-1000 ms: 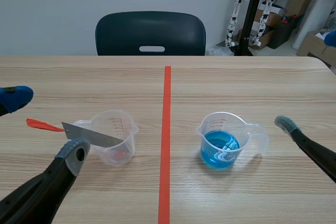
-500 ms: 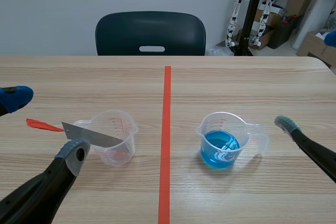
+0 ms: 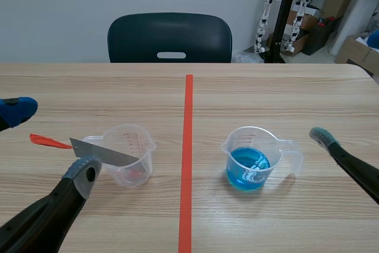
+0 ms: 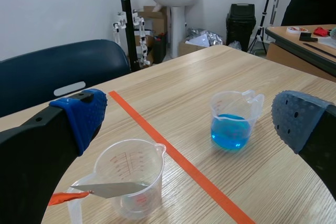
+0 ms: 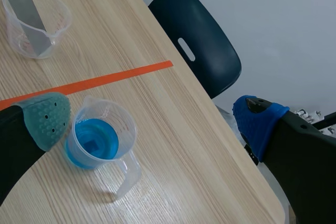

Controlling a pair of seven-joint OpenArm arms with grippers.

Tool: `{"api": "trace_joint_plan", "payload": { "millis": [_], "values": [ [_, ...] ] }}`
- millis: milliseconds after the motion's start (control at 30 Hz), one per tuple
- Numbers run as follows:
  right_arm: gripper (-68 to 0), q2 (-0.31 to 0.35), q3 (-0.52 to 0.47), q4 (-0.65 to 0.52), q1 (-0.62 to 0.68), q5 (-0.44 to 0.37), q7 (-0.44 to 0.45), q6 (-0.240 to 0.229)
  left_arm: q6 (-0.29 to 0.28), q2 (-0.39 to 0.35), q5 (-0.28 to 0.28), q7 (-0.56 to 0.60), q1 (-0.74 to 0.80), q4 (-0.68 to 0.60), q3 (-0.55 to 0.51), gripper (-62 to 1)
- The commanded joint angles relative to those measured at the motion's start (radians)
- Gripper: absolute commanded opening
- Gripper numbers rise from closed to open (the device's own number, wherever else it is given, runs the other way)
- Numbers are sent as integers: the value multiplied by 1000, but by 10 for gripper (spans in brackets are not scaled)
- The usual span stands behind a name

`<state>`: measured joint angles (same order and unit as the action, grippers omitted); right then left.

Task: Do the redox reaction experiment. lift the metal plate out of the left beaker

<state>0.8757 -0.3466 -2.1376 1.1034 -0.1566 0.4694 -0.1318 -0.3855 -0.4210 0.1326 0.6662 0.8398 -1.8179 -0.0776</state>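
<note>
The wooden counter (image 3: 266,93) has an orange tape line (image 3: 188,146) down its middle. A dark chair (image 3: 170,37) stands behind its far edge. Left of the line, nearer the front edge, the left beaker (image 3: 131,155) holds the metal plate (image 3: 103,153), which leans over the rim toward the left edge. The left end effector (image 3: 52,140) is held high, its fingers wide apart on either side of the plate's outer end, gripping nothing. The right end effector (image 5: 152,120) is wide too, beside the blue beaker (image 3: 251,158).

left gripper (image 4: 191,118): two thick matte-black fingers (image 4: 31,171), rounded | left pads (image 4: 84,113): dotted, far one blue, near one grey-blue | right gripper (image 5: 153,120): black fingers | right pads (image 5: 47,119): dotted, one grey-green, one blue
</note>
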Motion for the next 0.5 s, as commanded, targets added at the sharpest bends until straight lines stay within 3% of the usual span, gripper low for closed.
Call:
{"api": "trace_joint_plan", "payload": {
  "millis": [0, 467],
  "values": [
    [-22, -1, -7, -12, -3, -4, 16, 8, 2, 5, 13, 17, 10, -21, 0, 14],
    [-22, 13, -6, -12, -4, 0, 59, -2, 2, 5, 13, 14, 13, -21, -2, 14]
  ]
}}
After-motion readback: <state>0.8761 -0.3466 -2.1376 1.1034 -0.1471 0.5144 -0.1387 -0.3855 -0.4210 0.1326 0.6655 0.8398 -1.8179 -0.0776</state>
